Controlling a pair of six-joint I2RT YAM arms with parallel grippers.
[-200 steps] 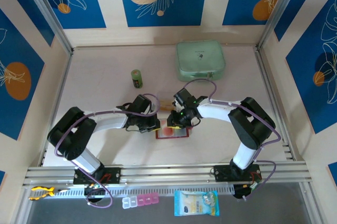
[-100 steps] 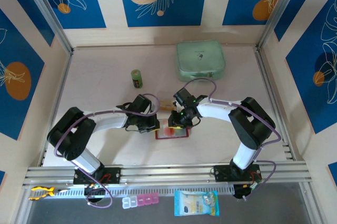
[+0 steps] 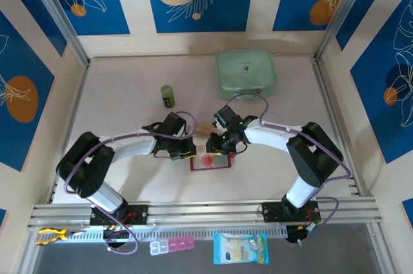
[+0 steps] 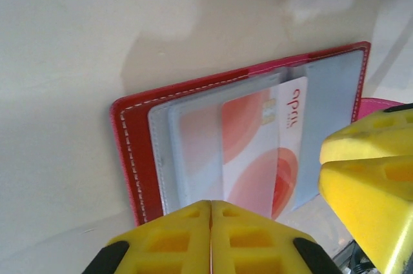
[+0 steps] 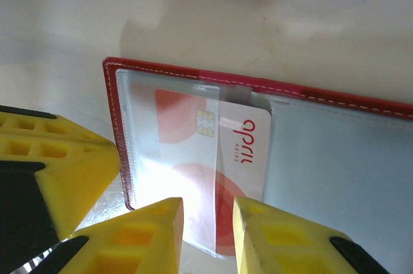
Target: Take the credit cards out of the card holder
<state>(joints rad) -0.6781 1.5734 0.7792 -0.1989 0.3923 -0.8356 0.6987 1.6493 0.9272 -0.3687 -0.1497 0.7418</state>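
Left pincer (image 4: 211, 222): yellow fingers pressed together at the near edge of the red folding card holder (image 4: 129, 158).
Right pincer (image 5: 208, 225): fingers slightly parted, astride the white plastic card with reddish circles (image 5: 242, 138).
Card: half out; clear pocket (image 5: 168, 158) covers its chip end.
Holder: open flat between both arms.
Around: mint green zip case (image 3: 245, 74) and green cylinder (image 3: 168, 96), well apart behind.

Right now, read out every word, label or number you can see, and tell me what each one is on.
"april": on the white and red card in the clear pocket of the red wallet.
Small print beside that word: too small to read.
Mark on the lid of the green case: too small to read.
Label on the green can: blurred.
Print on the blue packet: blurred.
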